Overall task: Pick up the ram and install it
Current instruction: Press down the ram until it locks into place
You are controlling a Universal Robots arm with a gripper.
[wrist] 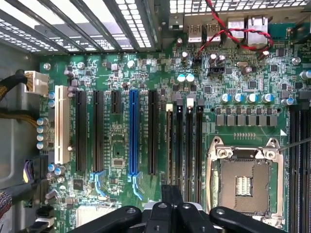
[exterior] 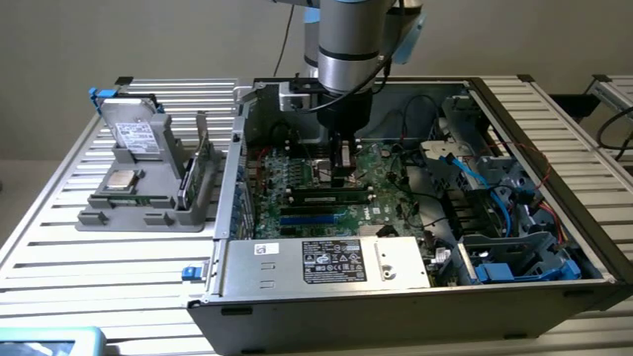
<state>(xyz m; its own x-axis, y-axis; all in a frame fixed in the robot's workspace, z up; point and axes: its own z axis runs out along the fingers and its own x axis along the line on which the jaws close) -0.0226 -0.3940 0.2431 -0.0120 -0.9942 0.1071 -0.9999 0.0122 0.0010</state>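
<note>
A robot arm reaches down into an open computer case [exterior: 583,259] resting on a slatted metal table [exterior: 109,259]. Its gripper [exterior: 343,172] hangs low over the green motherboard [wrist: 116,141], fingers closed together, just above the black memory slots [wrist: 187,145]. A RAM stick [exterior: 331,199] lies seated in a slot directly below the gripper. At the exterior view's left, a grey holder [exterior: 148,200] carries a silver drive [exterior: 133,133], a processor chip [exterior: 123,179] and another upright RAM stick [exterior: 188,185].
</note>
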